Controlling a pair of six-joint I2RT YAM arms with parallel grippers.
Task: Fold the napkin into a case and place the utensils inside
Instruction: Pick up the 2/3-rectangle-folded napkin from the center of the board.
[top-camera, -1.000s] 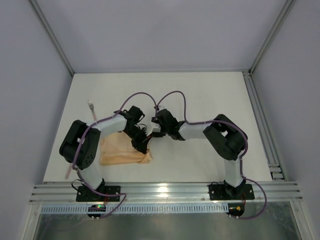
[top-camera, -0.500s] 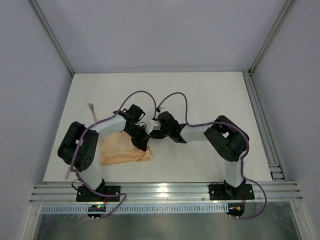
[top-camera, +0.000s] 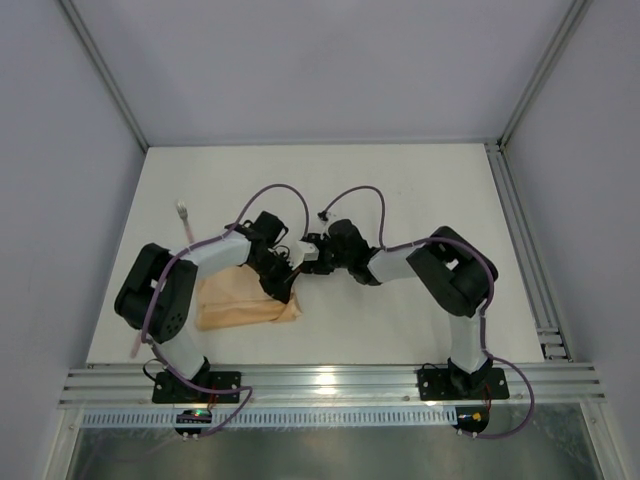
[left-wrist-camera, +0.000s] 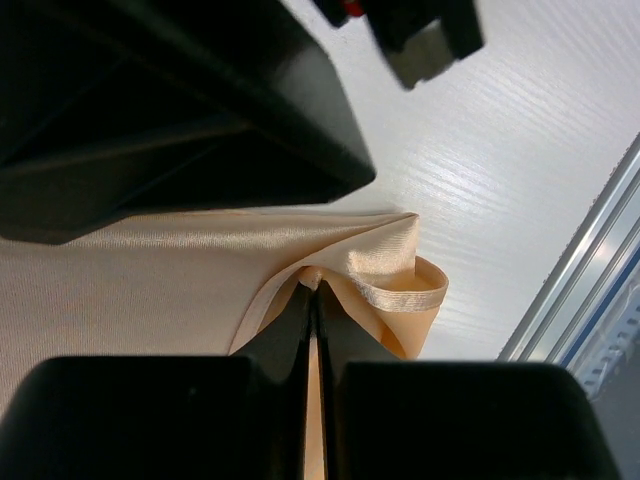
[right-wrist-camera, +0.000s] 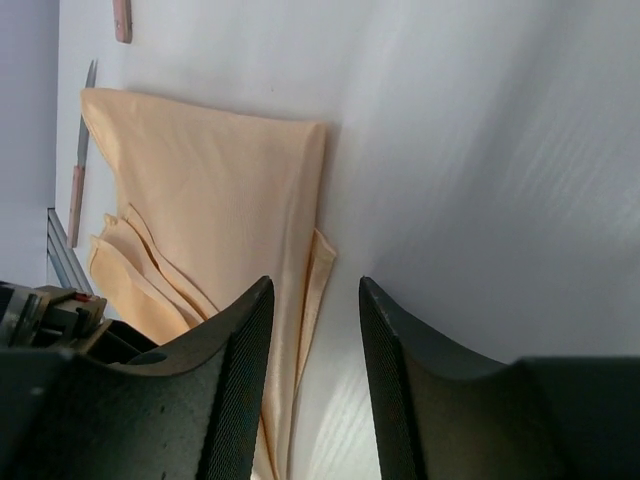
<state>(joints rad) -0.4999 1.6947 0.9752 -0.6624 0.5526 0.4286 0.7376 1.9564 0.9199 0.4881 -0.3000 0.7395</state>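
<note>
The peach napkin (top-camera: 235, 305) lies folded on the table in front of the left arm. My left gripper (top-camera: 283, 286) is shut on a raised fold at the napkin's right end (left-wrist-camera: 385, 275), with its closed tips at the pinch (left-wrist-camera: 315, 288). My right gripper (top-camera: 311, 256) hovers just right of it, open, with nothing between its fingers (right-wrist-camera: 314, 290); the napkin's layered edge (right-wrist-camera: 200, 190) lies below them. One utensil (top-camera: 184, 216) lies at the left of the table, and a pink handle (top-camera: 135, 343) shows by the left arm. The right wrist view shows a grey-bladed utensil (right-wrist-camera: 80, 170) beyond the napkin.
The white table (top-camera: 420, 190) is walled by grey panels, with an aluminium rail (top-camera: 530, 250) on the right and another along the near edge (top-camera: 330, 382). The two wrists are close together over the napkin's right end.
The right gripper shut briefly and has opened again, drawing slightly up and away from the napkin. The left gripper keeps its pinch on the fold.
</note>
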